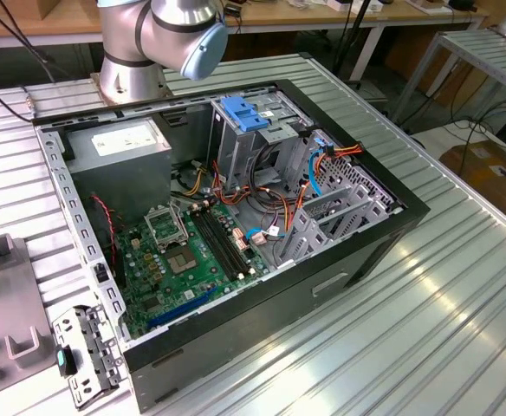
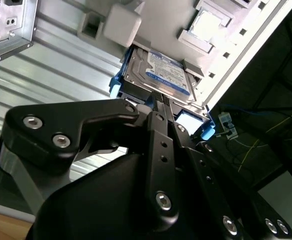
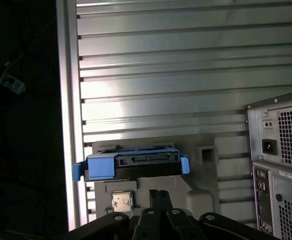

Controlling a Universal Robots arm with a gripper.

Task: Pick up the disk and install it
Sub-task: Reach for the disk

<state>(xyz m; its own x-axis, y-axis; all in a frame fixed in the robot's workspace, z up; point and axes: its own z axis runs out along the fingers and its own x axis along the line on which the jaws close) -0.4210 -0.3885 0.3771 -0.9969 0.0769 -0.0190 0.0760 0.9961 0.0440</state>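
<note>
- One disk [image 3: 131, 166] to report: I see it standing on edge in a grey holding plate [image 3: 206, 176], outside the computer case [image 3: 281, 150].
- In the second wrist view its labelled face is turned sideways, with the blue frame showing at both ends.
- The gripper [image 2: 160, 102] has its fingers drawn together with nothing clamped. The tips are just beside the disk's near edge, and I cannot tell whether they touch it.
- The plate lies on a ribbed metal table [image 3: 161, 75], close to the table's edge. The back of the case stands near.
- A small square chip [image 3: 122, 201] sits on the plate, just beside the disk.
- In the exterior view the case lies open, its green circuit board [image 1: 192, 260] exposed. The arm [image 1: 162, 35] is behind it.
</note>
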